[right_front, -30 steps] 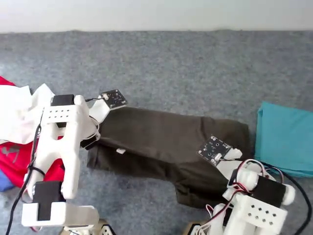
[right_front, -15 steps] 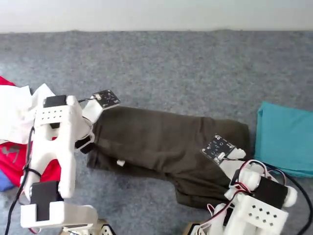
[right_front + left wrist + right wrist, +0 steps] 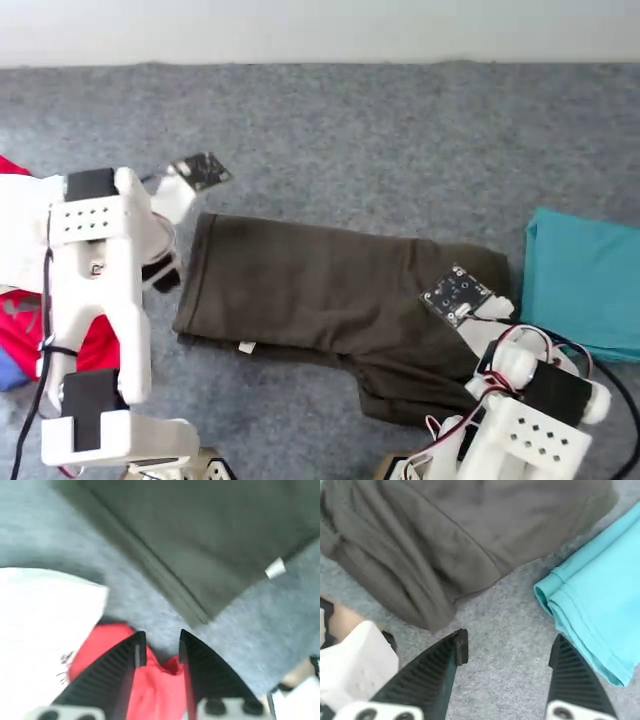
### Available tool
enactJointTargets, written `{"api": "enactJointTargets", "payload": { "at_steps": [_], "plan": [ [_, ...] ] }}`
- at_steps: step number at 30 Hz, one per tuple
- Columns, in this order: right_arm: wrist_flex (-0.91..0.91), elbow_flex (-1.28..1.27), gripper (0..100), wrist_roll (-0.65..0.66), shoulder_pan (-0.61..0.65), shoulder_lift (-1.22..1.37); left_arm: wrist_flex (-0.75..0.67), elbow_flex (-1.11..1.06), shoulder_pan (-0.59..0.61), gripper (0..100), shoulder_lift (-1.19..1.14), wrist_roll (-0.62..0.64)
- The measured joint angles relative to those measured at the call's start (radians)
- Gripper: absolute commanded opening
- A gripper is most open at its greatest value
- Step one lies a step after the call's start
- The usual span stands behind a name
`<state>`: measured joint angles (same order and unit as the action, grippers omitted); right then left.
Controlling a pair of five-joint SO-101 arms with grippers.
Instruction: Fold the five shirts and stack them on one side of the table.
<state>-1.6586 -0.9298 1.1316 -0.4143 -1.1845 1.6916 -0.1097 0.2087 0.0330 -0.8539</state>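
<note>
Brown shirt (image 3: 320, 285) mid-table, half folded, bunched at its 5 o'clock corner. Left gripper (image 3: 157, 647) barely parted, empty, over red shirt (image 3: 162, 687) at 9 o'clock, could nab wrong one. Right gripper (image 3: 509, 652) wide open, empty, near teal shirt (image 3: 585, 290) at 3 o'clock, snag risk imo.

Bright, even light falls on the table (image 3: 400, 130), with only soft shadows.

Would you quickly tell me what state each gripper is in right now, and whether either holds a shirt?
Left gripper: open a little, holding nothing.
Right gripper: wide open, holding nothing.
</note>
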Motion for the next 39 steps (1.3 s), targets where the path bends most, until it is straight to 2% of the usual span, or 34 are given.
{"api": "enactJointTargets", "payload": {
  "at_steps": [4, 8, 11, 16, 22, 24, 30, 35, 39],
  "plan": [
    [0.002, 0.038, 23.1, -0.114, 0.0, -0.011, 0.025, 0.132, -0.026, 11, 0.0, 0.078],
    [0.002, 0.075, 8.7, -0.212, 0.0, -0.011, 0.029, 0.178, -0.13, 11, 0.0, 0.196],
    [0.002, 0.104, 0.5, -0.264, -0.006, -0.006, 0.029, 0.181, -0.244, 6, 0.0, 0.269],
    [0.002, 0.198, 0.9, -0.33, -0.12, -0.014, -0.074, 0.169, -0.44, 2, 0.0, 0.351],
    [0.002, 0.242, 0.9, -0.339, -0.265, -0.018, -0.292, 0.107, -0.574, 9, -0.078, 0.445],
    [0.011, 0.242, 2.4, -0.342, -0.275, -0.011, -0.302, 0.117, -0.592, 10, -0.14, 0.466],
    [0.16, 0.149, 17.7, -0.342, -0.207, 0.002, -0.233, 0.242, -0.603, 10, -0.236, 0.512],
    [0.256, 0.127, 18.7, -0.437, -0.058, 0.132, -0.15, 0.301, -0.546, 10, -0.238, 0.537],
    [0.377, 0.124, 18.7, -0.534, 0.068, 0.322, -0.072, 0.356, -0.436, 10, -0.239, 0.557]
  ]
}}
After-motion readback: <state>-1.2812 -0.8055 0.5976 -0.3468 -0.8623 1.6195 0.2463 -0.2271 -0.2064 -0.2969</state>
